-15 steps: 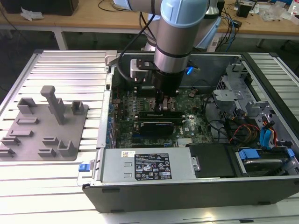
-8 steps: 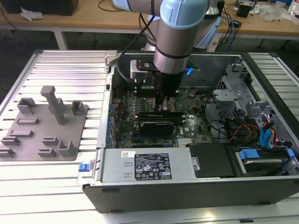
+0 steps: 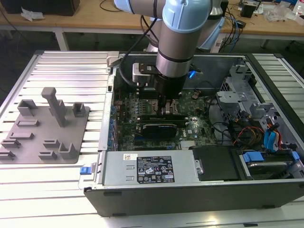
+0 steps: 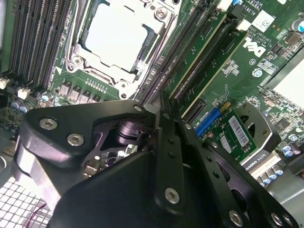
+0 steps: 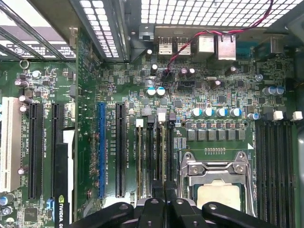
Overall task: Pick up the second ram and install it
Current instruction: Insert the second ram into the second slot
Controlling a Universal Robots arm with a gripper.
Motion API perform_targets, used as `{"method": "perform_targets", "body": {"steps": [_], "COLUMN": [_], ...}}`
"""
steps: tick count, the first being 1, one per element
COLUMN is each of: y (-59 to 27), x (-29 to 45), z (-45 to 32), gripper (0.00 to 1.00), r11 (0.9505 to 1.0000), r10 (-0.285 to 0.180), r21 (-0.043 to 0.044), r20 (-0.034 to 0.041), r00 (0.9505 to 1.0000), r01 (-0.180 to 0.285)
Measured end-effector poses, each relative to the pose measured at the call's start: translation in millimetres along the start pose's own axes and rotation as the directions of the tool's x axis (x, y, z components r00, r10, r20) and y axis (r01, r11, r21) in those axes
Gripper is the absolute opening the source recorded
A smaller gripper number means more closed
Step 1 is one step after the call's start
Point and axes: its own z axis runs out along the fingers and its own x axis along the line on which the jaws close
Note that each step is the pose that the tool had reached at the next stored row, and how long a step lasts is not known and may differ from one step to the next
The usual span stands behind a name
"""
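Exterior view: hung low over the motherboard (image 3: 190, 130), gripper (image 3: 167, 102) mid-case. Second wrist view: jaws drawn together above the black slots (image 4: 178, 47) — second ram (image 4: 203, 56) seemingly seated just beside, not surely told. First wrist view: best pressed squarely, evenly along the slot — no tilt.

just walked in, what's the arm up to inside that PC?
The arm has its end effector lowered into the open computer case, over the motherboard's memory slots beside the CPU socket. In the second wrist view a green RAM stick sits in a slot ahead of the fingers. The grey fixture plate on the exterior view's left holds no stick.
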Motion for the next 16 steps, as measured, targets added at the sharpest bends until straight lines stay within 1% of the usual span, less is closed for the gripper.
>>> {"method": "perform_targets", "body": {"steps": [4,5,7,9,10,11,12,14,16], "y": [-0.1,-0.1,0.0,0.4,0.8,1.0,0.0,-8.9,-11.3], "x": [-0.1,-0.1,0.0,-0.4,-0.8,-1.0,-1.0,-1.0,-1.0], "z": [0.5,0.4,-0.3,-8.1,-14.9,-18.7,-18.7,-19.3,-19.4], "gripper": [0.1,0.16,0.16,0.16,0.16,0.16,0.16,0.16,0.16], "r11": [1.0,1.0,1.0,1.0,1.0,1.0,1.0,1.0,1.0], "r10": [0.0,0.0,0.0,0.0,0.0,0.0,0.0,0.0,0.0], "r21": [0.0006,0.0002,0.0,0.0001,0.0002,0.001,0.0013,0.0011,0.0009], "r20": [0.0008,0.0006,0.0001,0.0002,0.0003,0.0002,0.0004,0.0002,0.0002], "r00": [1.0,1.0,1.0,1.0,1.0,1.0,1.0,1.0,1.0], "r01": [0.0,0.0,0.0,0.0,0.0,0.0,0.0,0.0,0.0]}}
